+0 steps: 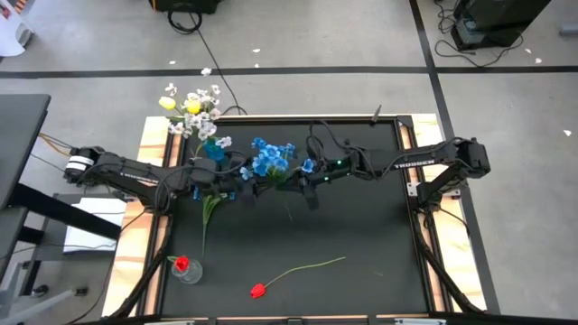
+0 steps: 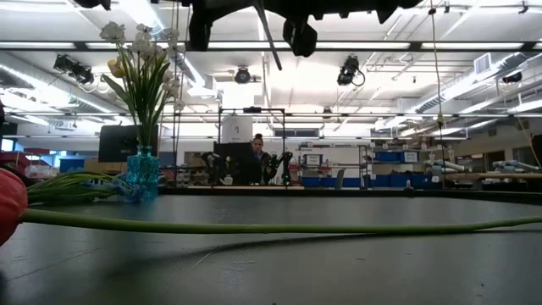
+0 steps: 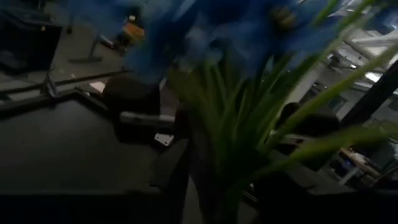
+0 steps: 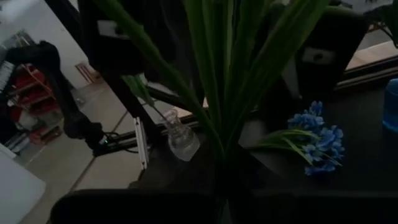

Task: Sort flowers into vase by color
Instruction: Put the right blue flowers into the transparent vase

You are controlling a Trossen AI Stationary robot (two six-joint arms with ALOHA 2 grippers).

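the step in hand looks like a hand-over of a blue spray (image 1: 271,159), held off the mat in the middle of the high view where both arms meet. the right gripper (image 1: 312,181) is pinched tight on its green stems, which fill the right wrist view. the left gripper (image 1: 244,176) sits just beside the same bunch from the left; whether its fingers are spread or already on the stems cannot be told. the next move probably calls for one firm hold before the other lets go, then a carry to the vase of matching colour.

containers: a blue vase (image 1: 213,149) at upper left of the mat holds white sprays (image 1: 200,108) and two yellow tulips (image 1: 168,103). a clear vase (image 1: 190,272) at lower left holds one red tulip (image 1: 181,264). a second red tulip (image 1: 258,290) lies flat on the mat at bottom centre, stem trailing right. another blue sprig (image 4: 318,138) lies on the mat in the right wrist view.
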